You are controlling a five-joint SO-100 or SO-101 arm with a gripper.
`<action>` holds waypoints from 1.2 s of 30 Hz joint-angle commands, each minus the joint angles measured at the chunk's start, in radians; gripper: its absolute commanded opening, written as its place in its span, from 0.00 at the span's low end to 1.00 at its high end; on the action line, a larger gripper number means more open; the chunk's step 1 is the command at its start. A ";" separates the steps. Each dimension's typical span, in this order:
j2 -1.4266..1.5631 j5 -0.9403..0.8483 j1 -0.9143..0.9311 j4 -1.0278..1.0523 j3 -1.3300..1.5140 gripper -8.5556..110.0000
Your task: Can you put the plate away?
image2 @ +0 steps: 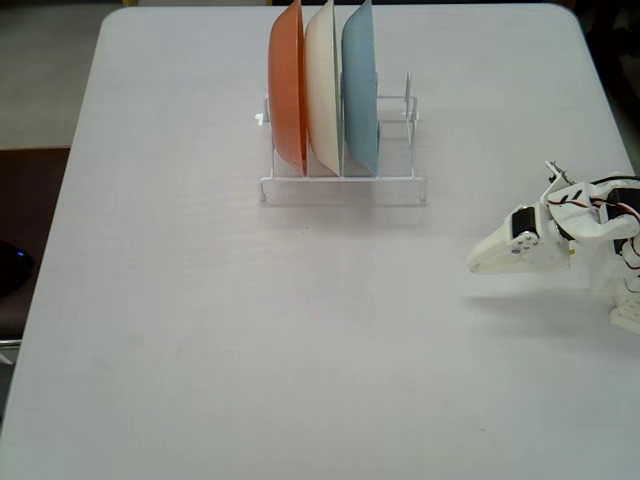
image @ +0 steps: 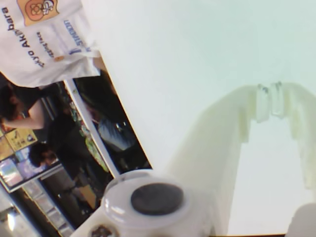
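The plate looks pale yellow-cream in the fixed view. It stands upright in the middle slot of a white wire rack, between an orange plate and a light blue plate. My gripper hovers low over the table at the right edge, well to the right of the rack and nearer the camera, pointing left. In the wrist view my gripper has its white fingertips meeting, shut with nothing between them. No plate shows in the wrist view.
The white table spreads left and in front of the rack. The rack has free slots on its right side. In the wrist view the table edge runs diagonally, with people and shelves beyond it.
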 commanded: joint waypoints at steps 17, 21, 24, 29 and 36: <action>0.014 0.032 -0.003 -0.057 -0.006 0.07; 0.014 0.035 -0.003 -0.049 -0.011 0.07; 0.014 0.035 -0.003 -0.049 -0.011 0.07; 0.014 0.032 -0.003 -0.043 -0.006 0.07; 0.014 0.035 -0.003 -0.031 -0.006 0.07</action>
